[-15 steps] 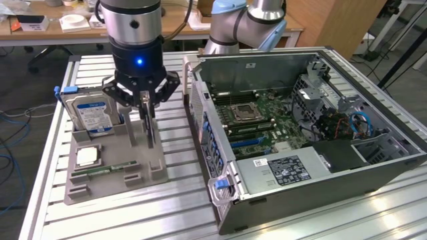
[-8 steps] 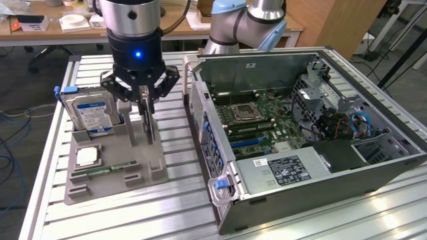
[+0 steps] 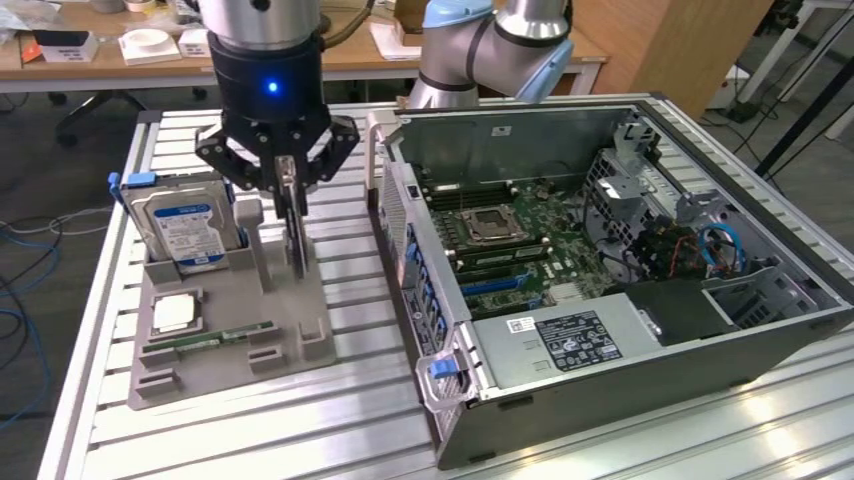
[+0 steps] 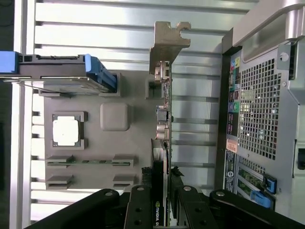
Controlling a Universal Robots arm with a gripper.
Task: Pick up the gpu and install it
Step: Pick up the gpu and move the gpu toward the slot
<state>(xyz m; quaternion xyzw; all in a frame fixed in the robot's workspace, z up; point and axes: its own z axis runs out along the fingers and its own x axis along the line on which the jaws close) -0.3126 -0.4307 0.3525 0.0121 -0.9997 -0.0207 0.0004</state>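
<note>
The gpu (image 3: 295,232) is a thin dark card standing on edge over the grey holder (image 3: 296,322), beside the open computer case (image 3: 574,335). My gripper (image 3: 286,188) comes down from above, and its fingers press both faces of the card's upper edge. In the wrist view the gpu (image 4: 163,119) runs away from my gripper (image 4: 163,192), with its silvery end bracket (image 4: 167,43) at the far end. Whether the card's lower edge still rests in the holder's slot I cannot tell.
On the holder (image 4: 114,143) are a blue-labelled hard drive (image 3: 187,222) standing upright, a square processor chip (image 3: 174,312) and a narrow green memory stick (image 3: 214,338). The case lies on its side with the motherboard (image 3: 521,235) exposed. A slatted aluminium table (image 3: 267,430) carries everything.
</note>
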